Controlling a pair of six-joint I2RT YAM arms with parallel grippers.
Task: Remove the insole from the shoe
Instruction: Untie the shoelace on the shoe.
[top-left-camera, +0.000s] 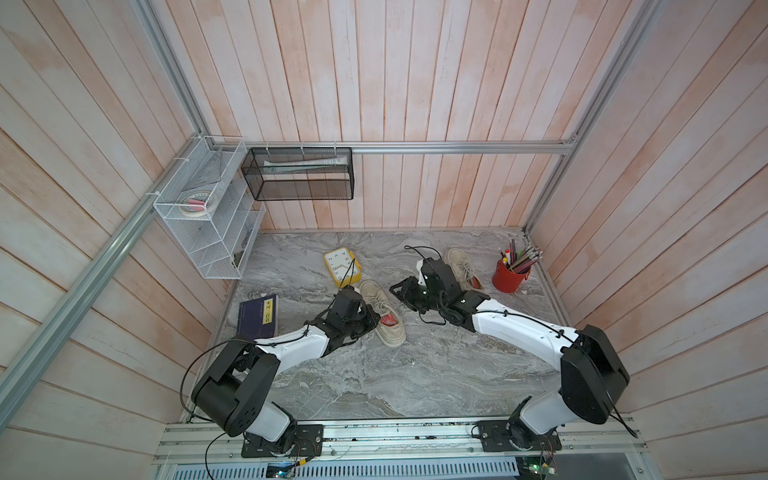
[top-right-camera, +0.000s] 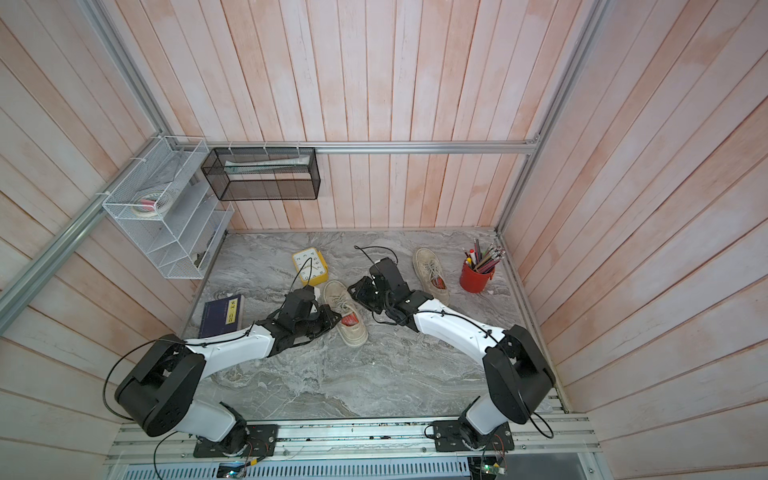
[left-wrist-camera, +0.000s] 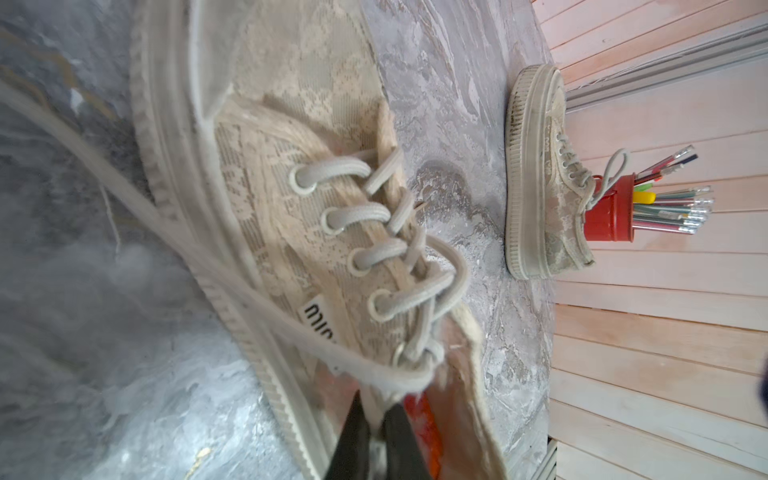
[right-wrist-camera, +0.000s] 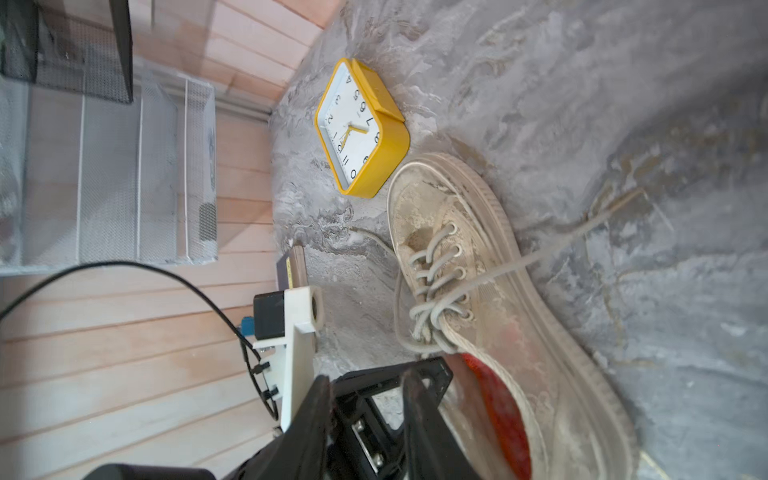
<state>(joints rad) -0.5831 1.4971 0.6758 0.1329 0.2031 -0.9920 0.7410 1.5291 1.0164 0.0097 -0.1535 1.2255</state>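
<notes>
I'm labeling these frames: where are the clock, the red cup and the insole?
clock (top-left-camera: 336, 262): in a top view, on its white face.
cup (top-left-camera: 508, 280): in a top view, on its red wall.
insole (right-wrist-camera: 498, 403): right wrist view, on its exposed red surface.

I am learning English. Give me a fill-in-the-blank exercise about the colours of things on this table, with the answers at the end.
1. The clock has a ____ case.
2. The pencils stand in a ____ cup.
3. The book has a dark ____ cover.
4. The insole that shows inside the shoe is ____.
Answers: yellow; red; blue; red.
</notes>
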